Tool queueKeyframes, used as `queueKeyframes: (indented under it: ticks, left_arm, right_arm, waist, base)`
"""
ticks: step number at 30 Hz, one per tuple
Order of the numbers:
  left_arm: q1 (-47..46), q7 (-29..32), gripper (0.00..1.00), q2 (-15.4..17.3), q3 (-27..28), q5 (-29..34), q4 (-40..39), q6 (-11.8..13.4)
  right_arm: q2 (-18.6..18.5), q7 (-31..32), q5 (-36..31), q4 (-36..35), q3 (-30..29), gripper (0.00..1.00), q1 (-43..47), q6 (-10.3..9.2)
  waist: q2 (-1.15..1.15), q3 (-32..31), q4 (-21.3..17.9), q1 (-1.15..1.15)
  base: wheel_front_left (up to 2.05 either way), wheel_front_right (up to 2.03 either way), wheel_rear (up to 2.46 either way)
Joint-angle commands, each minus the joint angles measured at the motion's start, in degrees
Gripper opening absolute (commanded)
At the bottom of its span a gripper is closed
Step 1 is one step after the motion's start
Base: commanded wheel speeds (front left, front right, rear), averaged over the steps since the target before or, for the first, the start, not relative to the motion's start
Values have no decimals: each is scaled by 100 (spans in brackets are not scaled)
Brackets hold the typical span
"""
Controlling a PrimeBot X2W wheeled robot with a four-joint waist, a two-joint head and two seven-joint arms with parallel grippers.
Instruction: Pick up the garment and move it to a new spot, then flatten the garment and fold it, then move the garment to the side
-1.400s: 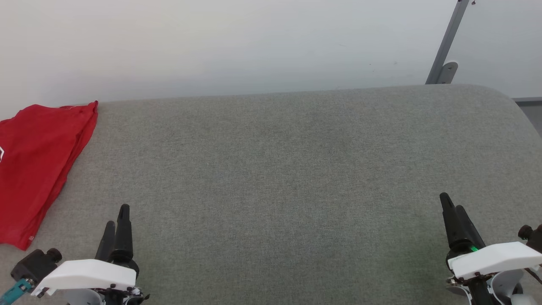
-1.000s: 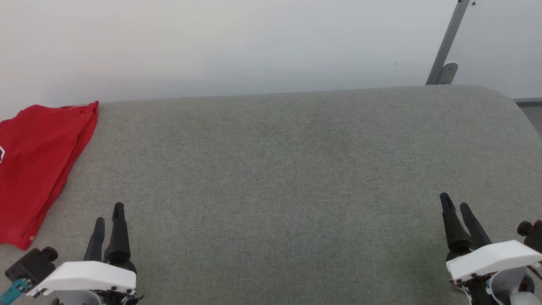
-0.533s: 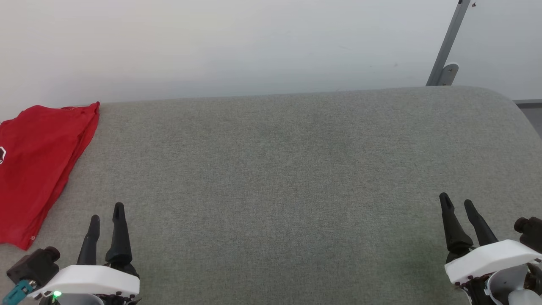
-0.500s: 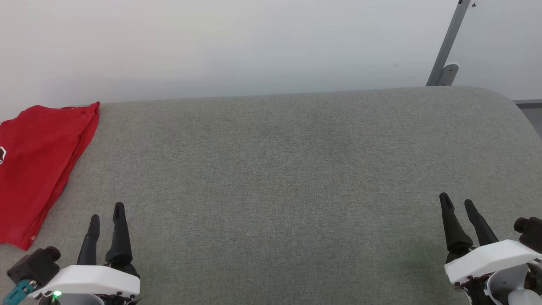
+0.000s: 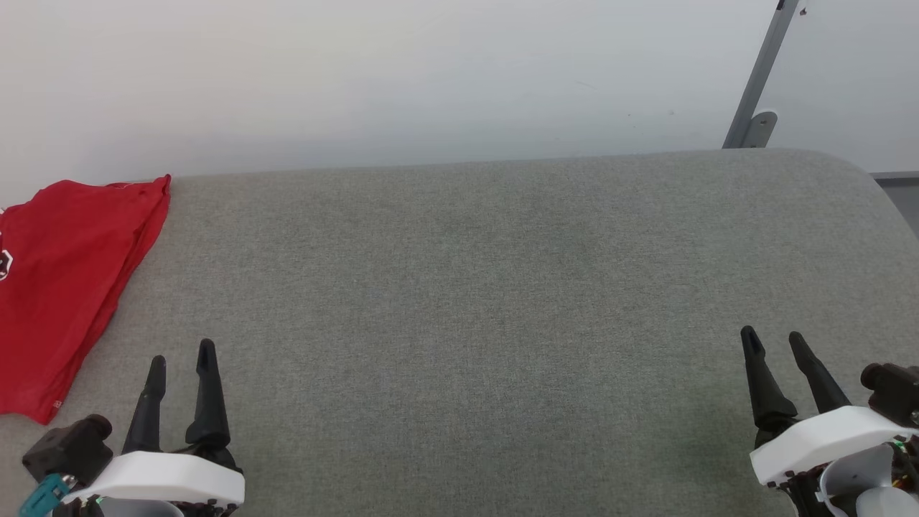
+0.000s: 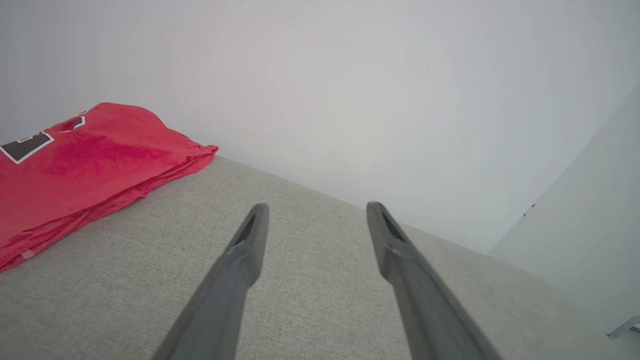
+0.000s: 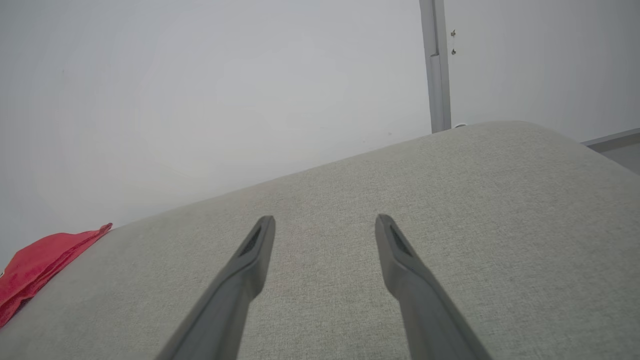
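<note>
In the head view we see the garment point(image 5: 61, 287) at the far left edge of the frame, folded into a flat red stack that the frame edge cuts off, with part of a black, white-outlined mark showing at that edge. It lies on the grey surface point(image 5: 502, 287), its upper corner near the far edge where the surface meets the wall point(image 5: 359, 72). The left gripper point(image 5: 179, 359) sits at the lower left, fingers spread apart and pointing up the frame, just to the right of the garment's lower corner and apart from it. The right gripper point(image 5: 774, 341) sits at the lower right, also with its fingers spread, well apart from the garment. In the left wrist view the garment occupies the left of the frame, layered edges visible, with grey fabric showing between the parted fingers. In the right wrist view it appears as a red corner at the lower left. A grey post point(image 5: 761, 79) rises at the upper right.
</note>
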Motion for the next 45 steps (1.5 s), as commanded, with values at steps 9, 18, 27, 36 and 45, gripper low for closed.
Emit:
queueKeyframes:
  ticks: [9,18,27,36,45]
  left_arm:
    - [72,-156,100,-11,45,589,-137,-70]
    - [141,-270,100,-28,44,994,-202,-87]
    - [176,-357,100,-20,29,1295,-231,-107]
    - [200,-448,100,-2,41,1623,-281,-113]
    - [229,-519,100,23,42,1844,-293,-115]
  right_arm:
    - [-84,-113,-505,-99,61,100,-46,0]
    - [-162,-220,-865,-71,99,100,-58,-1]
    - [-174,-266,-1215,-124,125,100,-53,-1]
    - [-207,-320,-1589,-178,162,100,-24,-1]
    - [-250,-359,-1837,-233,207,100,-15,-1]
  waist:
    - [0,-24,2,0]
    - [0,-52,15,0]
    - [0,-71,27,0]
    - [0,-93,32,0]
    - [0,-107,33,0]
  base:
    - [0,0,0]
    - [0,0,0]
    - [0,0,0]
    - [0,0,0]
    - [0,0,0]
